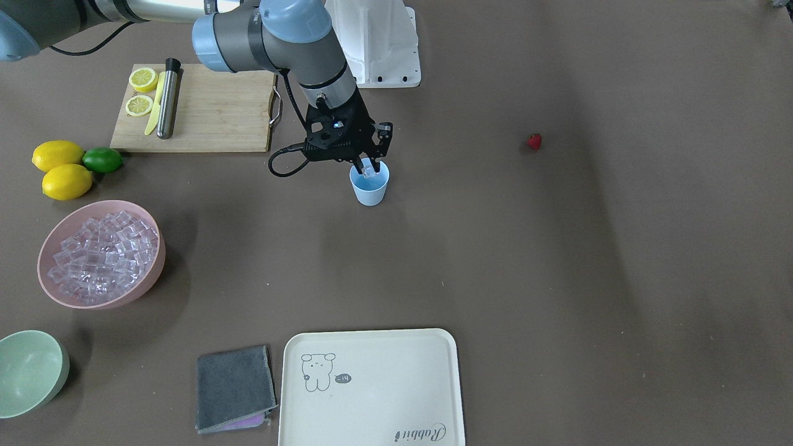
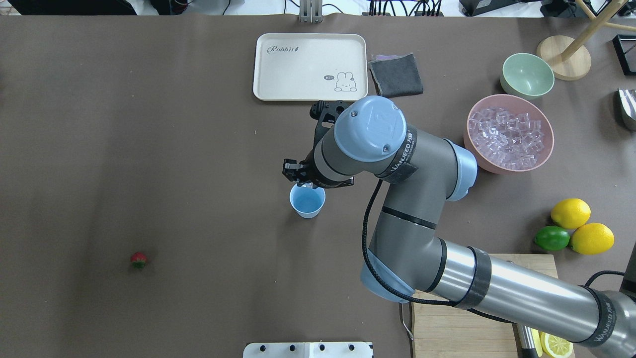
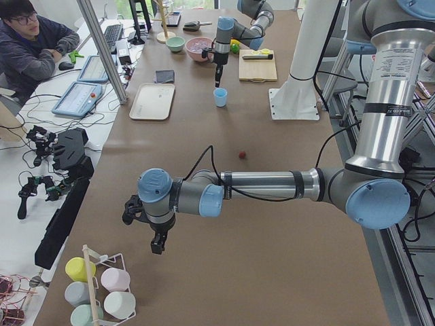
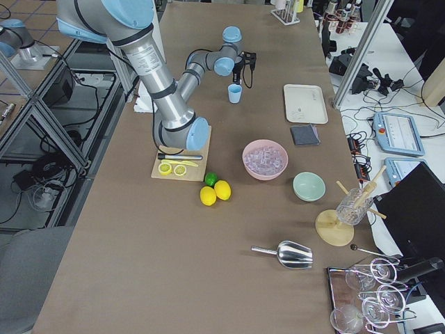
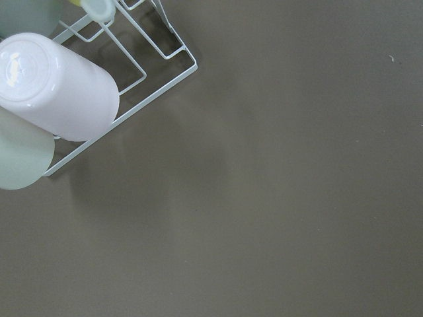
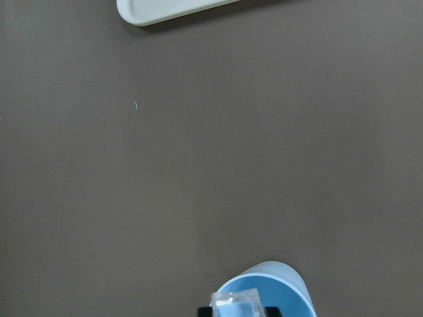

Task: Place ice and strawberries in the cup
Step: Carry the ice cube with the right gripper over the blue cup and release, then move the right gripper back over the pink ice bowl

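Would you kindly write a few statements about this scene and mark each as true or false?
1. The right gripper holds an ice cube above the cup. True.
2. The strawberry is in the cup. False: it lies on the table, far from the cup.
3. The pink bowl holds a heap of ice. True.
4. The cup stands on the tray. False: it stands on the table, apart from the tray.
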Tool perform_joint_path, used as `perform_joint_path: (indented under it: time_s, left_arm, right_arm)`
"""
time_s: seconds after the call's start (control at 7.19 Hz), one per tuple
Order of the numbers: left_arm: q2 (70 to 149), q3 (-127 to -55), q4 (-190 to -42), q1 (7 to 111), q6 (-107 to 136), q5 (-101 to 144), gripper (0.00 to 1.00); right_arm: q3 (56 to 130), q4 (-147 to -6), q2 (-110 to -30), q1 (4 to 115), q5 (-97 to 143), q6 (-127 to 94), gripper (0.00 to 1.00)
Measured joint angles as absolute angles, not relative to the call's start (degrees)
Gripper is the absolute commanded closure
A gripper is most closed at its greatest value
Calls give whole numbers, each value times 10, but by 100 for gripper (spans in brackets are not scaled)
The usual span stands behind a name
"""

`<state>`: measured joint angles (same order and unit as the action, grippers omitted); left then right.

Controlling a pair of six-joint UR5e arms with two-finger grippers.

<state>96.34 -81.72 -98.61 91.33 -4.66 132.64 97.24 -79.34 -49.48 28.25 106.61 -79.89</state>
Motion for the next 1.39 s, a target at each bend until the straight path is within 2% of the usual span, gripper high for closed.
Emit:
perform_joint_path:
  time_s: [0.14, 0.28, 0.97, 1.39]
  left_arm:
    - [964, -816, -986, 913, -47, 1326, 2]
    - [965, -815, -986, 913, -47, 1326, 2]
    - [966, -813, -986, 913, -47, 1326, 2]
    - [967, -814, -986, 912, -47, 1327, 2]
  right_arm:
    - [971, -796, -501, 279, 1063, -800, 42]
    - [971, -797, -503, 278, 1063, -804, 2]
    - [996, -801, -500, 310, 1089, -842, 2]
    - [1001, -821, -571, 491, 1194, -594, 1]
